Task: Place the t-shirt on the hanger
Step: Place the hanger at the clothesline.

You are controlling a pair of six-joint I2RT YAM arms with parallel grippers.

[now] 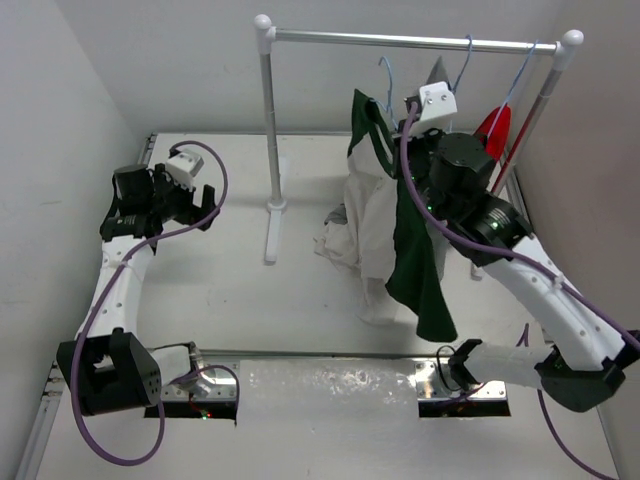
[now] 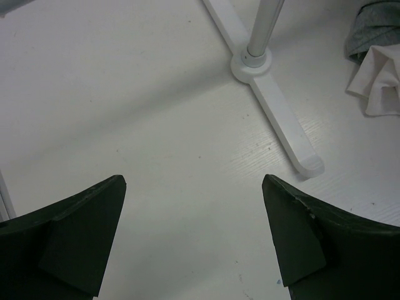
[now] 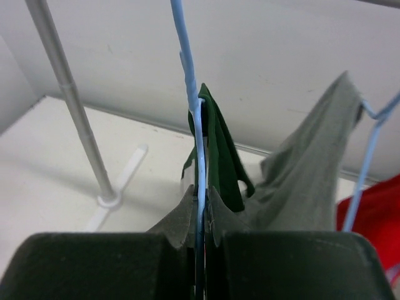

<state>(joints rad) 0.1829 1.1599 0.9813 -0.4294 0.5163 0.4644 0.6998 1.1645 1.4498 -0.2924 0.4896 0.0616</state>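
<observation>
Right wrist: right claw (image 3: 201,200) tight on hanger (image 3: 185,62), frame hidden under t-shirt (image 3: 222,169) (left claw (image 2: 194,181) wide)

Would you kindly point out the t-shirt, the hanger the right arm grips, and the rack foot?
t-shirt (image 1: 420,270), top external view, on its hanging dark green panel.
hanger (image 3: 185,62), right wrist view, on its wire above the jaws.
rack foot (image 2: 281,119), left wrist view, on its flat leg.

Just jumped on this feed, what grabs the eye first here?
The green-and-white t-shirt hangs in a long drape right of centre, beside the rack. The right claw is pinched shut on the light-blue hanger, green cloth against it. The left claw gapes open over the table near the rack's foot.
</observation>
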